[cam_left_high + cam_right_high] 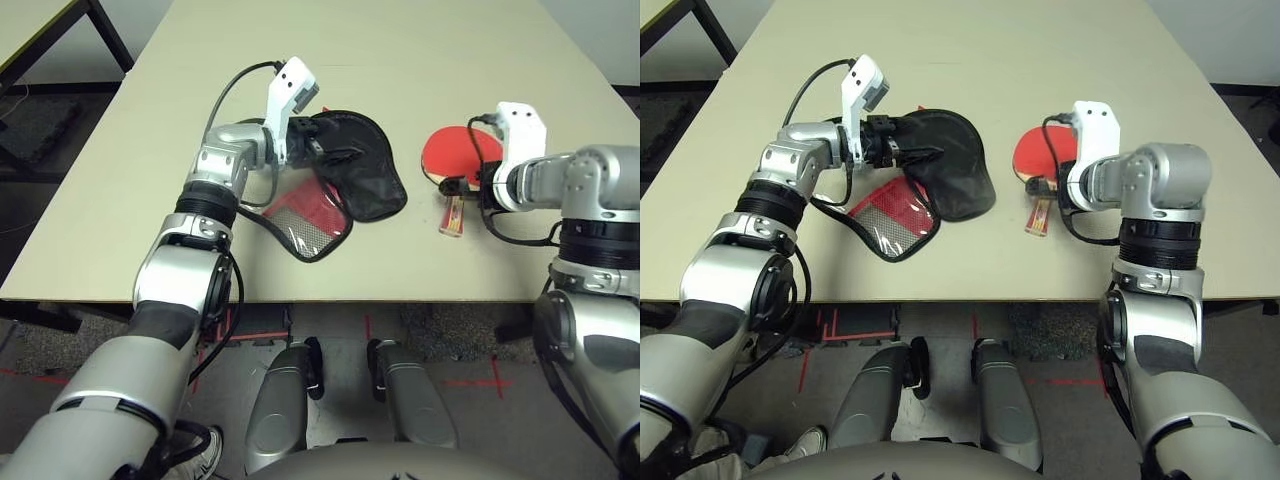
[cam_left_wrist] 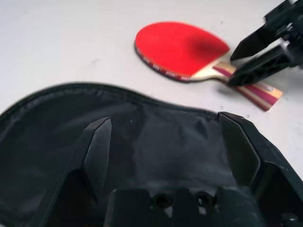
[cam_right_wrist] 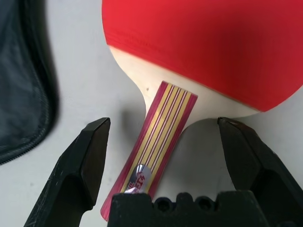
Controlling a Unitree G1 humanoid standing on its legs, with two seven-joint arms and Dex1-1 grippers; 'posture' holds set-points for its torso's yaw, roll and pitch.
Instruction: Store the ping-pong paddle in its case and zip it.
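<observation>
right gripper (image 3: 164, 120) spread wide over paddle handle (image 3: 151, 137), nothing held — handle to be centred before closing. left gripper (image 2: 165, 116) also wide, above the opened case (image 2: 156, 142), which is best pinned lightly — paddle lies beside it.

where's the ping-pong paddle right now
In the left eye view, the paddle lies on the table at the robot's right, its handle by the right gripper.

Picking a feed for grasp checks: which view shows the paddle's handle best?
Right wrist view: the striped handle runs between the open fingers of the right gripper, sticker readable as a patch. Left wrist view has it partly behind the right gripper's fingers; both eye views show it small, its upper part hidden by that gripper.
</observation>
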